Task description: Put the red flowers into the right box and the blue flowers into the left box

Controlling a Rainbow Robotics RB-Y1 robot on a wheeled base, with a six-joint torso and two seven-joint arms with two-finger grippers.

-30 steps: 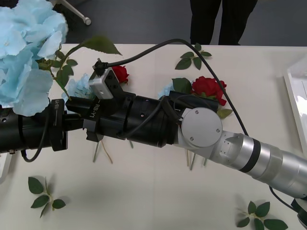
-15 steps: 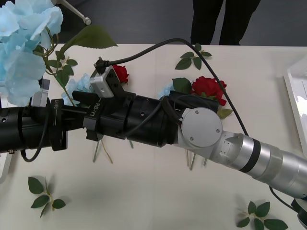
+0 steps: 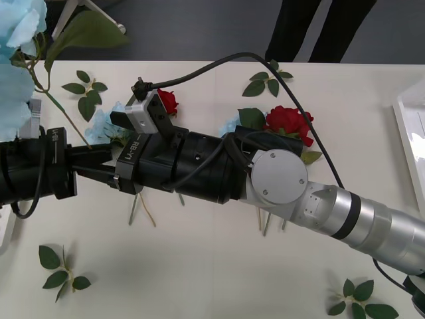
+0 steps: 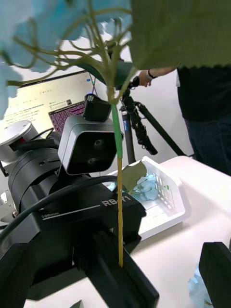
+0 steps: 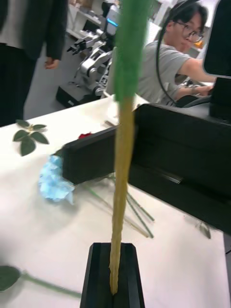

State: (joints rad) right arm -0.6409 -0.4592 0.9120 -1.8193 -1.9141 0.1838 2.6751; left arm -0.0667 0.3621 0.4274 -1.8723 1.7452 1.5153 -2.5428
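Note:
My left gripper [image 3: 89, 154] [image 5: 114, 274] is shut on the tan stem of a blue flower [image 3: 14, 46] [image 5: 120, 159], whose pale head rises at the table's far left. Just beside it is my right gripper [image 3: 99, 171], open, its fingers [image 4: 216, 269] standing either side of the left gripper [image 4: 118, 269]. Two red flowers [image 3: 289, 123] [image 3: 167, 101] and more blue flowers [image 3: 106, 125] lie on the table behind my right arm. The left box [image 4: 180, 211] holds a blue flower [image 4: 144, 187]. The right box [image 3: 412, 126] shows at the right edge.
Flowerless green leaf sprigs [image 3: 85, 90] [image 3: 265, 80] [image 3: 60, 269] [image 3: 362, 302] lie scattered on the white table. My right arm [image 3: 279, 179] stretches across the table's middle. A person [image 3: 319, 30] stands behind the far edge.
My left arm has drawn away to the left with the blue flower, the head sliding toward the upper left corner. My right arm has stayed where it was.

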